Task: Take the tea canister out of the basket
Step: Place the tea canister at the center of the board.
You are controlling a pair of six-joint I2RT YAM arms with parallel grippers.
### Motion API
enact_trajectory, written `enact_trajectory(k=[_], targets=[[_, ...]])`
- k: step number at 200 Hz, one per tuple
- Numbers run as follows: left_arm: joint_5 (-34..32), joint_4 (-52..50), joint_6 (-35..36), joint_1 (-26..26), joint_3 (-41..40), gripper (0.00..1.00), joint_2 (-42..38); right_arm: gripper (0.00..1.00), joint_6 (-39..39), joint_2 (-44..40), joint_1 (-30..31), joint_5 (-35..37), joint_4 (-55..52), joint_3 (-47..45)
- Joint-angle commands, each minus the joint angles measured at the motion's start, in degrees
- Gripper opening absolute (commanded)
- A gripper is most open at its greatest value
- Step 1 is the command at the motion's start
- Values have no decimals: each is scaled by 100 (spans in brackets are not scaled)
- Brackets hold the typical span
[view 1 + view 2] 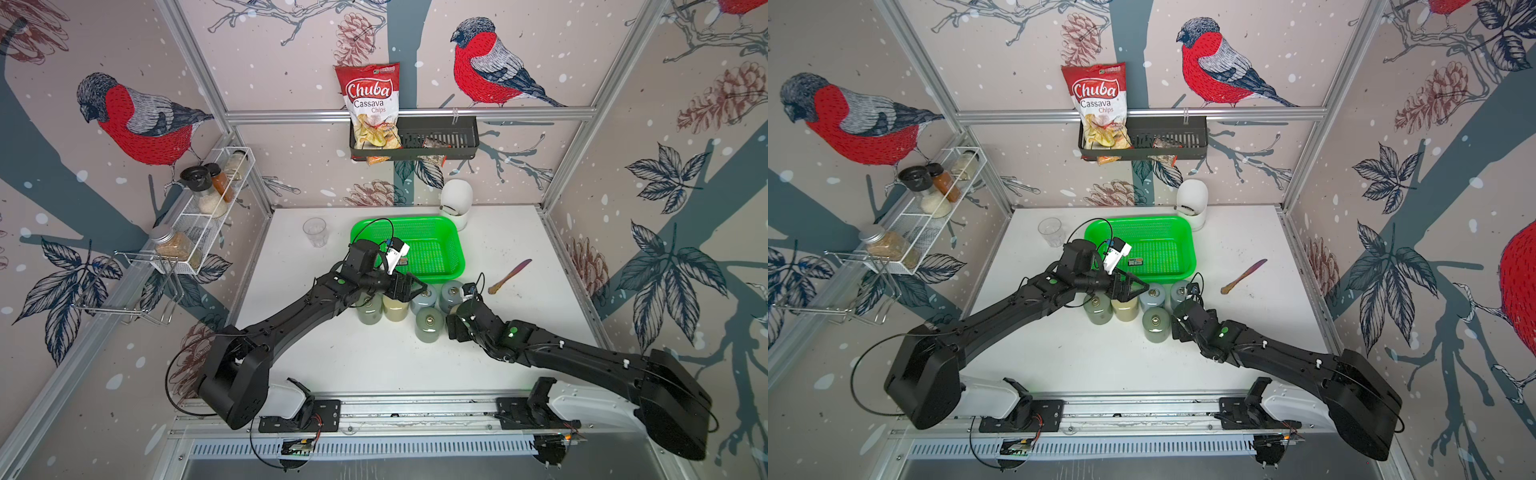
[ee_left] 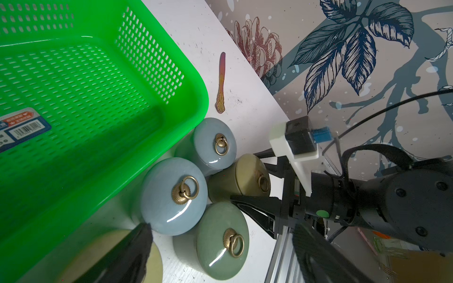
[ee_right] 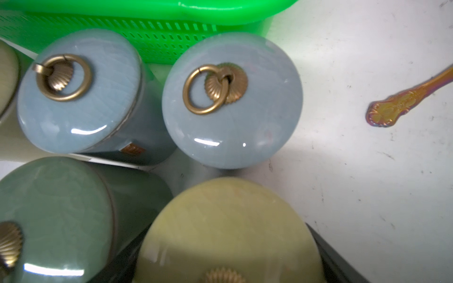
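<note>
**Tea canister stands on the table outside the green basket, between the right gripper's fingers**

A white table (image 1: 332, 357) sits in a booth whose walls are papered with red-breasted birds, pine cones and leaves. At far left, a white wire rack (image 1: 216, 208) on the wall holds spice jars. A clear glass (image 1: 314, 231) stands on the table nearby.

Next comes the left gripper (image 1: 409, 286). It hovers just in front of the near wall of a bright green basket (image 1: 415, 219), with its fingers wide apart above a cluster of lidded canisters. Five of these canisters (image 1: 429, 324), green, yellow and blue, stand upright on the table close against the basket's near wall.

At the right of the cluster is the tea canister (image 3: 230, 220). It has a yellow lid and stands upright on the table, outside the basket and just beside a blue and a green one. The right gripper (image 2: 244, 176) has one finger on each side of it. Whether the fingers squeeze it or stand loose cannot be told.

Farther right, a gold and purple piece of cutlery (image 1: 509, 276) lies apart from everything else.

On the back wall, a red bag (image 1: 371, 104) in a black rack (image 1: 449, 137) reads "Chuba Cassava Chips". A sticker (image 2: 22, 127) on the basket floor carries a barcode, but its print is too small to read. A small gold label on one blue canister's side is too blurred to read.
</note>
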Motion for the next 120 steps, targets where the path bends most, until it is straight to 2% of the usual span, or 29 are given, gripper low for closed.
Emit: enact_trajectory(k=[1,20,42,54,87,120], targets=[[112,206,17,-8,86,94,-16,94,33,-26,-5,-91,63,-3],[78,136,46,-5,187,94,-33,100,21,-35,-16,-125,62,-7],[7,67,66,3,249,94,-64,100,28,-124,-15,-88,-9,50],[-237,13,50,-1,245,94,-135,100,25,-264,-10,4,-98,152],[-1500,-85,63,248,410,95,-673,100,-168,-908,-33,418,-444,597],[-2922,78,122,807,-12,96,-1511,100,-623,-1459,-271,708,-529,1102]])
